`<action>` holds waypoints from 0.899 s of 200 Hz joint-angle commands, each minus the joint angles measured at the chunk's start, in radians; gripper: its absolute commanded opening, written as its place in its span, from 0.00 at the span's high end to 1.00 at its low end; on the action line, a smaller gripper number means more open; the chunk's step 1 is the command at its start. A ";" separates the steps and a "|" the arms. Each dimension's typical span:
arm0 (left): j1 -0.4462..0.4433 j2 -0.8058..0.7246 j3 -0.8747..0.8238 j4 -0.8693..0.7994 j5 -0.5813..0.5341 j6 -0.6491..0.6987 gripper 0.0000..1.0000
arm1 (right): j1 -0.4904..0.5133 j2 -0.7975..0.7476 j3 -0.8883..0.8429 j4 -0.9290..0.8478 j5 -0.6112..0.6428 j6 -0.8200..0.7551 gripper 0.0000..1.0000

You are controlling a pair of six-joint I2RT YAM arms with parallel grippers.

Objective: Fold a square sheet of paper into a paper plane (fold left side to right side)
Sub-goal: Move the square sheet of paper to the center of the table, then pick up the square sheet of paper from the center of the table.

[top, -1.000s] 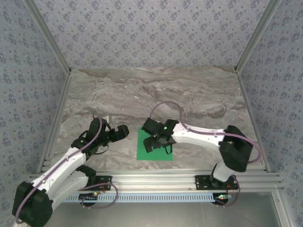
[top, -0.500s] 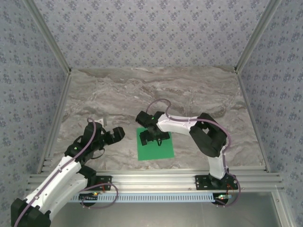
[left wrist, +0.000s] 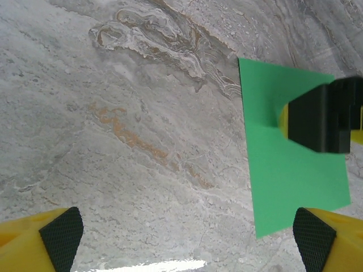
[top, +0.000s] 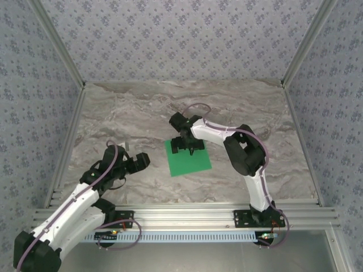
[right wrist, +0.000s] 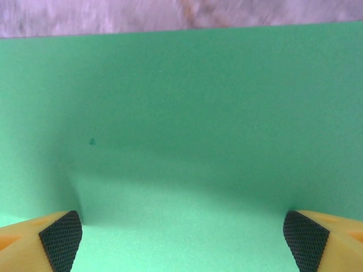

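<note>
The square sheet of paper (top: 191, 161) is bright green and lies flat on the marble table (top: 142, 113), slightly turned. My right gripper (top: 187, 147) points down on the sheet's far edge, open, its fingertips wide apart on the green surface (right wrist: 181, 113). In the right wrist view the right gripper (right wrist: 182, 243) has paper across the whole gap. My left gripper (top: 140, 161) is open, to the left of the sheet and apart from it. In the left wrist view the left gripper (left wrist: 187, 243) frames bare marble, with the sheet (left wrist: 283, 181) to the right. The paper plane is out of view.
Patterned walls and aluminium posts (top: 295, 56) close in the table on three sides. A rail (top: 187, 218) runs along the near edge by the arm bases. The right gripper's black body (left wrist: 326, 116) stands on the sheet in the left wrist view.
The right gripper has moved away from the bases toward the back of the table, and the sheet slid and turned with it. The left arm has drawn back a little.
</note>
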 commanded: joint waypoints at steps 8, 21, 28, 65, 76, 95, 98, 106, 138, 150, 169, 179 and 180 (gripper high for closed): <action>-0.002 0.054 0.059 0.039 0.104 0.000 0.02 | -0.018 0.026 0.018 0.041 -0.029 -0.072 0.02; -0.002 0.098 0.071 0.082 0.175 -0.005 0.05 | -0.020 -0.018 0.016 0.042 -0.031 -0.092 0.01; -0.002 0.126 0.077 0.115 0.218 -0.010 0.07 | -0.026 -0.044 0.012 0.040 -0.020 -0.100 0.01; -0.012 0.318 0.105 0.327 0.433 -0.083 0.21 | -0.096 -0.106 0.000 0.007 0.045 -0.156 0.00; -0.026 0.374 0.115 0.383 0.454 -0.108 0.25 | -0.122 -0.098 0.000 0.009 0.047 -0.171 0.00; -0.063 0.465 0.139 0.441 0.460 -0.137 0.29 | -0.153 -0.067 0.010 0.011 0.046 -0.193 0.00; -0.068 0.478 0.144 0.448 0.460 -0.139 0.30 | -0.158 -0.060 0.013 0.009 0.041 -0.196 0.00; -0.086 0.516 0.154 0.469 0.460 -0.148 0.30 | -0.165 -0.046 0.017 0.009 0.033 -0.199 0.00; -0.151 0.666 0.196 0.526 0.438 -0.178 0.33 | -0.173 -0.019 0.006 0.022 0.005 -0.191 0.00; -0.172 0.715 0.211 0.540 0.426 -0.187 0.34 | -0.171 -0.019 -0.004 0.030 -0.012 -0.182 0.00; -0.197 0.785 0.239 0.532 0.395 -0.191 0.35 | -0.167 -0.022 -0.025 0.037 -0.036 -0.173 0.00; -0.207 0.815 0.250 0.524 0.380 -0.192 0.37 | -0.163 -0.024 -0.035 0.039 -0.040 -0.170 0.00; -0.208 0.817 0.252 0.523 0.379 -0.192 0.37 | -0.163 -0.024 -0.035 0.039 -0.040 -0.170 0.00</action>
